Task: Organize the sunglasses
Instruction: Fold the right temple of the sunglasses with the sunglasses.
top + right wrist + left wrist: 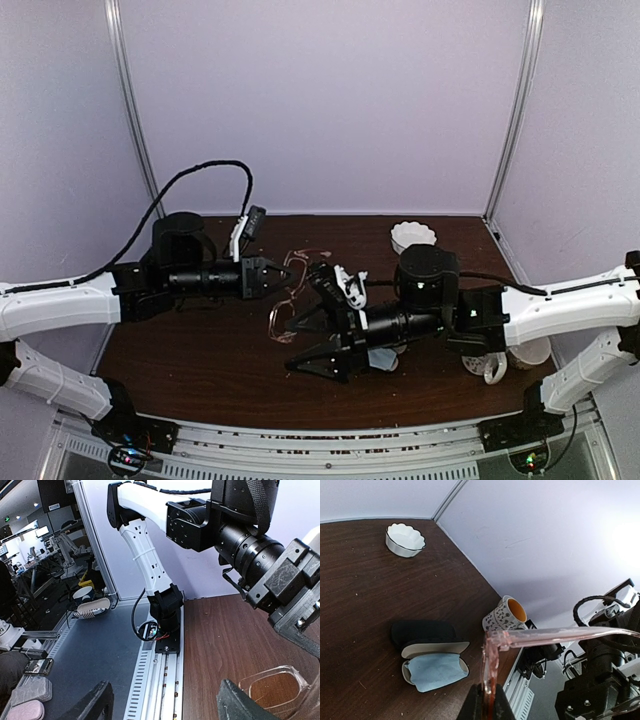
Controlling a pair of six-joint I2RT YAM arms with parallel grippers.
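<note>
Sunglasses with the thin reddish frame (pixel 292 290) are hanging up off the table (pixel 200 370), over its middle. We are seeing the left gripper (pixel 283 277) pinching them tight at one end of the frame, where a side arm joins on. From the left wrist, the pinkish frame (pixel 489 665) is sticking up out of the closed left gripper (pixel 487 707), and one side arm is reaching off to the right.

The right gripper (pixel 282 350) is standing wide, just on the near side of the sunglasses, and it is holding nothing. From the right wrist we are looking through the empty gap of the right gripper (pixel 165 700), and one lens of the sunglasses (pixel 272 672) is showing just past one finger. We cannot tell if that finger is touching the lens.

A white bowl (pixel 413 237) with a wavy rim is sitting by the far edge, toward the far right corner. A black case (pixel 427 635) is lying open toward the right edge, with a light-blue cloth (pixel 437 670) inside it. A spotted mug (pixel 506 615) is standing near the right edge, just beside the case.

We are finding only this one pair.
</note>
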